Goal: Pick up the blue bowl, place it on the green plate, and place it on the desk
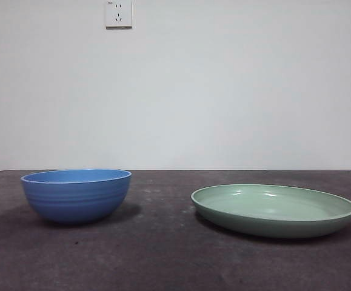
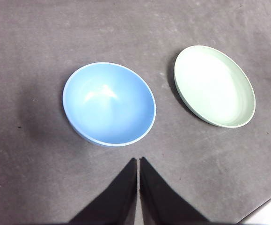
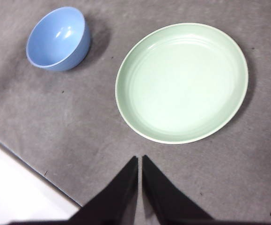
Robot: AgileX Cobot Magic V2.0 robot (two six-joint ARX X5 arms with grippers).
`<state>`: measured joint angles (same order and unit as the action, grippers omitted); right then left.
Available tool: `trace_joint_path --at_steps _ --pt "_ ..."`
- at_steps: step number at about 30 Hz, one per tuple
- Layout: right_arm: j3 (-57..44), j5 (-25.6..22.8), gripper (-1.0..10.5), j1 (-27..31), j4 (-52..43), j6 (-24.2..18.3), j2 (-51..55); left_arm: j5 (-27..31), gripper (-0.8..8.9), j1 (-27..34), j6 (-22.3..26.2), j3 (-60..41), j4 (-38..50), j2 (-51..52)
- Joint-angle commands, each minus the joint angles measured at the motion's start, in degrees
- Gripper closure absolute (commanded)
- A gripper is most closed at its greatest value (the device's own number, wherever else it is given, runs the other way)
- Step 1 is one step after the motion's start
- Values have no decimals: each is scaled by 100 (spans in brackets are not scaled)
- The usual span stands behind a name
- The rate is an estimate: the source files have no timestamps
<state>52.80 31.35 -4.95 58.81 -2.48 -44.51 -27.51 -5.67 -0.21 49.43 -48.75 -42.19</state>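
The blue bowl (image 1: pixel 76 195) stands upright and empty on the desk (image 1: pixel 163 254), to the left of the green plate (image 1: pixel 273 210), which lies flat and empty with a gap between them. My left gripper (image 2: pixel 138 160) hangs high above the desk near the blue bowl (image 2: pixel 108 104), jaws shut with nothing between them; the green plate (image 2: pixel 214 86) shows beyond. My right gripper (image 3: pixel 140 158) hovers above the desk close to the green plate (image 3: pixel 182 82), also shut and empty, with the blue bowl (image 3: pixel 57 39) farther off. Neither gripper appears in the front view.
A white wall with a power socket (image 1: pixel 119 13) rises behind the desk's far edge. The desk's near edge, with pale floor beyond, shows in the left wrist view (image 2: pixel 266 213) and the right wrist view (image 3: pixel 23 187).
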Motion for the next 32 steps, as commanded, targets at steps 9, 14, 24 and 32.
trace_joint_path --at_steps 9,14,24,32 --pt "90 13 799 -28 -46 -87 -33 -46 719 -13 61 116 17 -20" --pt "90 13 580 -28 -46 -70 -33 -44 408 -13 63 116 22 -22" --pt "90 11 580 -28 -46 -52 -33 -13 408 -13 55 131 77 -153" --pt "90 11 580 -28 -46 -52 -33 581 408 -199 -55 435 352 -931"
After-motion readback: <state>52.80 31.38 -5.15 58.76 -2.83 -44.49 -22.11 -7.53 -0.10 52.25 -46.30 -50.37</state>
